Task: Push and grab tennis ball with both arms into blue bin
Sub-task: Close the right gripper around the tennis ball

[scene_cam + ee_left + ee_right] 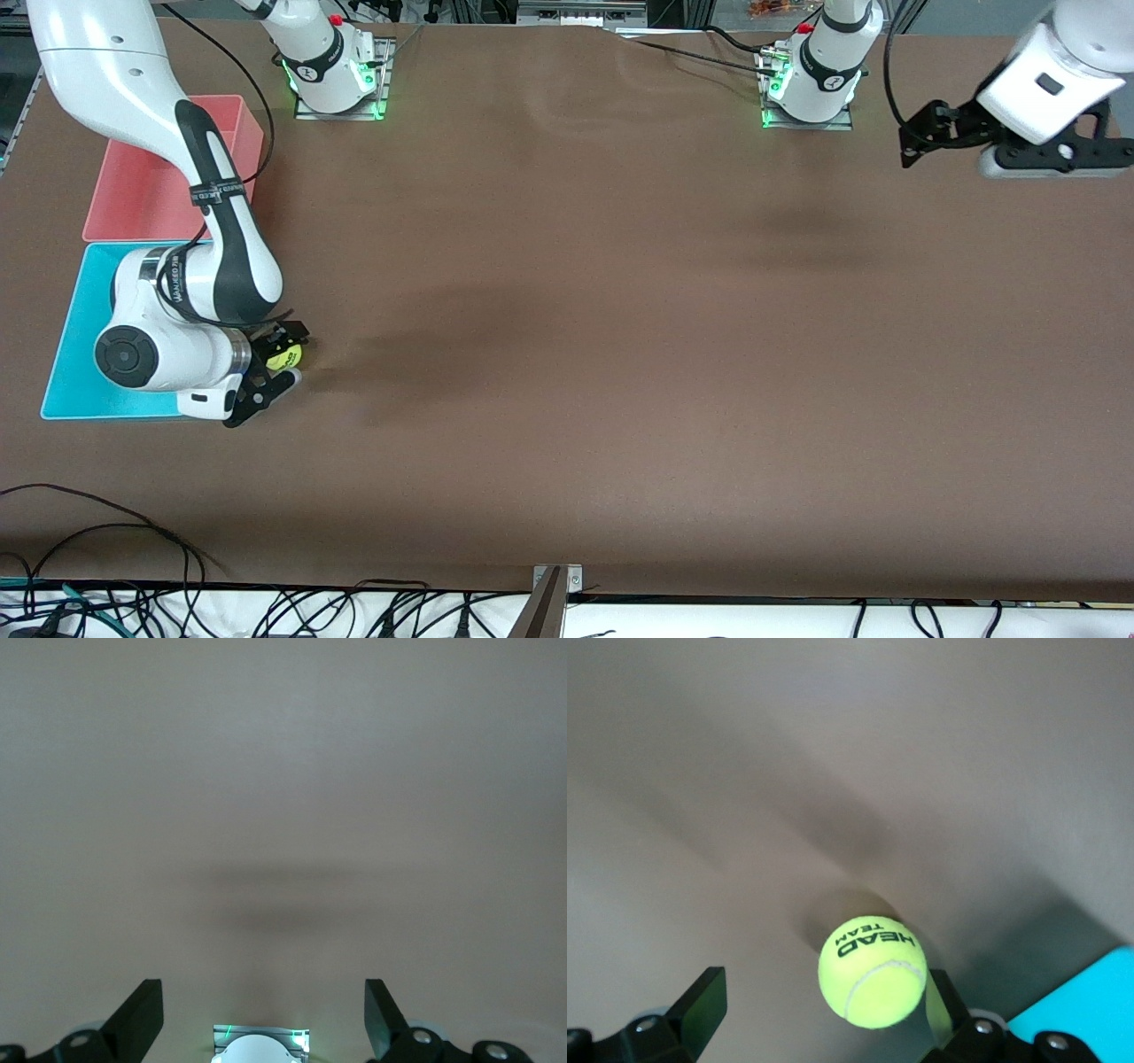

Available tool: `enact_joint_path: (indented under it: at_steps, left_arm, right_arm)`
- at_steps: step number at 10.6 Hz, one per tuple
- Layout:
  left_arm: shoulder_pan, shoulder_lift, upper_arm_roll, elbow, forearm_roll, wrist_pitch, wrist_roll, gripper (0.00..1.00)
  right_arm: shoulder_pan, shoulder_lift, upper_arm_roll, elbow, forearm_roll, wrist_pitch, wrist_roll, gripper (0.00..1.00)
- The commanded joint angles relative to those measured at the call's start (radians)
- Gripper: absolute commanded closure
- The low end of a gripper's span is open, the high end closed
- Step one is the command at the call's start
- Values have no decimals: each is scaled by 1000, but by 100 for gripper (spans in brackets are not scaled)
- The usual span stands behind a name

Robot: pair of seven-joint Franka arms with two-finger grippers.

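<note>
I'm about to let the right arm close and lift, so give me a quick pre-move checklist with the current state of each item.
1. Tennis ball sits between the right gripper fingers: not ok, it is on the table below them.
2. Ball centred between them: not ok, it lies below them, off towards one finger's side.
3. Right gripper open and not yet clamped: ok.
4. Ball on the table, outside the blue bin: ok, it rests just beside the bin's wall.
5. Left gripper out of the way: ok, it is open and still moving, high above the left arm's end of the table.
6. Bin floor free for the drop: cannot tell, the right arm covers much of it.
</note>
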Motion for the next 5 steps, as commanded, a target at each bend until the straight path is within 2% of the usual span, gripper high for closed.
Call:
enact_joint_path:
  at_steps: [1,3,4,5]
  left_arm:
    - [-19,72,52,101,-1,-55,-8,0]
    - [-134,75,193,104,-3,-55,-3,0]
    - [-148,77,230,102,-4,-55,1,0]
    - [-147,92,230,104,-3,-55,3,0]
  right_arm:
    - [-1,-8,8,12,-20,20,-309,0]
    - [-1,0,9,3,-16,68,-467,0]
    - [-2,5,9,-11,-10,108,-542,0]
    - [-2,5,9,-37,-10,135,-570,0]
